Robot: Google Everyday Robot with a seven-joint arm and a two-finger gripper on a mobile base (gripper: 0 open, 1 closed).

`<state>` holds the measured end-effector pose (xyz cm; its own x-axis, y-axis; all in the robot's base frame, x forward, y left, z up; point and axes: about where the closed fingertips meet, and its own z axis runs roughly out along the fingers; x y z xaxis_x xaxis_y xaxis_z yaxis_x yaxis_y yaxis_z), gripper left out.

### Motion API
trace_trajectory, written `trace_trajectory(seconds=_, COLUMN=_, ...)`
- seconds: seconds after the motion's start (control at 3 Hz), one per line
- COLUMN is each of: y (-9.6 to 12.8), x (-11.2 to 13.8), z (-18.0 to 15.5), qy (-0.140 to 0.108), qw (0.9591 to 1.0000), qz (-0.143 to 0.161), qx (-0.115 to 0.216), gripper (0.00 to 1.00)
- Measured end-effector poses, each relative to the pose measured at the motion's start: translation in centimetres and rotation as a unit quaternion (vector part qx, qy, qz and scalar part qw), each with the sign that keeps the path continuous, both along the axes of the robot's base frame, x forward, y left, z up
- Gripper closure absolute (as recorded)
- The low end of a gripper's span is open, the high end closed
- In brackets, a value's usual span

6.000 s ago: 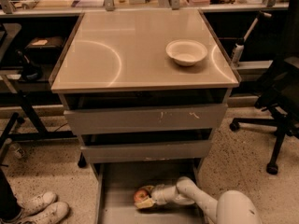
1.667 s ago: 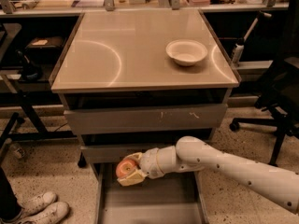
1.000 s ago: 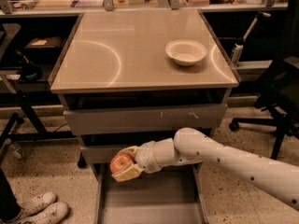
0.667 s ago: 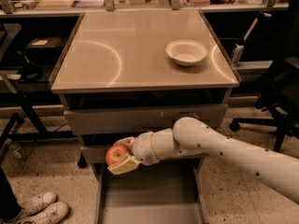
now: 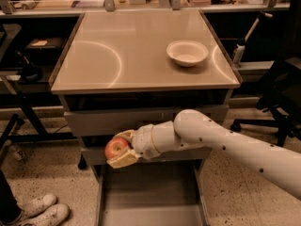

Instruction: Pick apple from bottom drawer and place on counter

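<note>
The small red apple (image 5: pixel 115 148) sits between the fingers of my gripper (image 5: pixel 120 149), which is shut on it. The gripper is at the end of my white arm, which comes in from the right. It holds the apple in the air in front of the middle drawer's front, at the cabinet's left side. The bottom drawer (image 5: pixel 150 197) stands pulled out below, its grey floor bare. The beige-grey counter (image 5: pixel 117 55) is above, higher than the apple.
A white bowl (image 5: pixel 186 52) stands on the counter's right half. Two shallower grey drawers (image 5: pixel 117 119) sit above the open one. White shoes (image 5: pixel 37 211) are on the floor at lower left. An office chair (image 5: pixel 277 88) is at the right, a cluttered bench behind.
My gripper took the apple from the bottom drawer's floor, lifted it out and moved it up and to the left. It now hangs in front of the middle drawer.
</note>
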<state>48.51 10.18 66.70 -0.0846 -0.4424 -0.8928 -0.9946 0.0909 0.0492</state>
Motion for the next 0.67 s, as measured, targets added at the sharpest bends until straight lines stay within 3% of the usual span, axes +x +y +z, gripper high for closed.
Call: trace_trajectory(seconds=0.67, y=-1.6, x=5.0, z=6.9, qy=-0.031, qw=0.9994, qz=-0.013, qx=-0.008, gripper=1.0)
